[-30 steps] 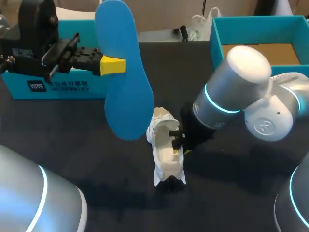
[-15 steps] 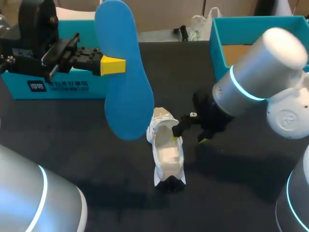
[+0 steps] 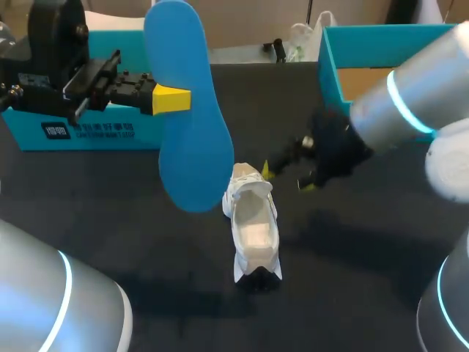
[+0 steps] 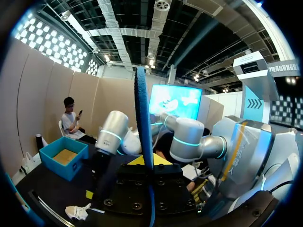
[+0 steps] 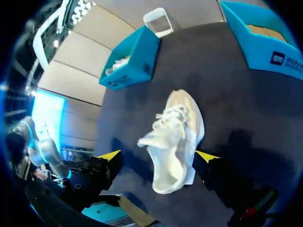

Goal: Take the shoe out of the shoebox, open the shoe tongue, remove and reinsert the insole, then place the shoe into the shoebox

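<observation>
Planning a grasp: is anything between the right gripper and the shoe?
Nothing: only bare table between right gripper and shoe, seen in the head view.

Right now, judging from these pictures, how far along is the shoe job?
Done: shoe lies on the table, out of the shoebox, tongue open, insole out. In hand: left gripper holds the blue insole up; right gripper hangs open near the shoe. Left: reinsert insole, box the shoe.

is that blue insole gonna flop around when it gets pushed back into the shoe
Probably not much: the blue insole stands upright without sagging, though the left gripper pinches it only mid-length. Edge-on in the left wrist view it looks thin, so likely light and apt to bend if pushed.
</observation>
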Motion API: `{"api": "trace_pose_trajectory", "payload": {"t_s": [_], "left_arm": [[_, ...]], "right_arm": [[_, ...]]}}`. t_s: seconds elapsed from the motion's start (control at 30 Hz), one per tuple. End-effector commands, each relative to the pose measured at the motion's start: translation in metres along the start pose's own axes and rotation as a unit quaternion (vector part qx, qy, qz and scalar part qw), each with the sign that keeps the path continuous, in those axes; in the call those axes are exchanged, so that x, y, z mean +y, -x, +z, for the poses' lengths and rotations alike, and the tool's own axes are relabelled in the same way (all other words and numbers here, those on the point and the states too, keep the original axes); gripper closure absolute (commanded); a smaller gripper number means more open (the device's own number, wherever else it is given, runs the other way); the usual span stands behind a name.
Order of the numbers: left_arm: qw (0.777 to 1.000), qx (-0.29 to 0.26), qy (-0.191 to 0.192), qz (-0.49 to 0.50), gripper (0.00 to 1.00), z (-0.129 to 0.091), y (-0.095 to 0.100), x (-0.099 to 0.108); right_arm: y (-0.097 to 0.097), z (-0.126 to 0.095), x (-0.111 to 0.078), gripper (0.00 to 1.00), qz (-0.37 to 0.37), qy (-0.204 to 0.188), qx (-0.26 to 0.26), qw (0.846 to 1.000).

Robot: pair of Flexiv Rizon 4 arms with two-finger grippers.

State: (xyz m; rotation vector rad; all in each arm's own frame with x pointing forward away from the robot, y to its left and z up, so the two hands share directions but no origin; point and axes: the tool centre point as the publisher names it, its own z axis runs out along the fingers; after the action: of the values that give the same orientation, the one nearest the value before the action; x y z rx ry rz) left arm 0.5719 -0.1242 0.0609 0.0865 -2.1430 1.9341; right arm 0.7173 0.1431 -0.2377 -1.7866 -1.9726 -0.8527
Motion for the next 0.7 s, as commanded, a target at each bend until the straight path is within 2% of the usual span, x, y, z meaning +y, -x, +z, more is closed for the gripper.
{"api": "trace_pose_trajectory", "payload": {"t_s": [0.03, 0.37, 0.5, 0.57, 0.7], "left_arm": [[1.0, 0.001, 0.002, 0.0, 1.0, 0.001, 0.002, -0.001], [1.0, 0.001, 0.002, 0.0, 1.0, 0.001, 0.002, -0.001], [1.0, 0.001, 0.002, 0.0, 1.0, 0.001, 0.002, -0.001], [1.0, 0.001, 0.002, 0.0, 1.0, 0.001, 0.002, -0.001], [1.0, 0.001, 0.002, 0.0, 1.0, 0.001, 0.002, -0.001]], "right_arm": [[-0.015, -0.058, 0.01, 0.0, 0.024, -0.007, 0.068, 0.997], [-0.015, -0.058, 0.01, 0.0, 0.024, -0.007, 0.068, 0.997], [-0.021, -0.064, 0.016, 0.0, 0.044, 0.007, 0.173, 0.984], [-0.027, -0.072, 0.021, 0.0, 0.042, 0.025, 0.203, 0.978], [-0.035, -0.084, 0.026, 0.0, 0.039, 0.024, 0.248, 0.968]]}}
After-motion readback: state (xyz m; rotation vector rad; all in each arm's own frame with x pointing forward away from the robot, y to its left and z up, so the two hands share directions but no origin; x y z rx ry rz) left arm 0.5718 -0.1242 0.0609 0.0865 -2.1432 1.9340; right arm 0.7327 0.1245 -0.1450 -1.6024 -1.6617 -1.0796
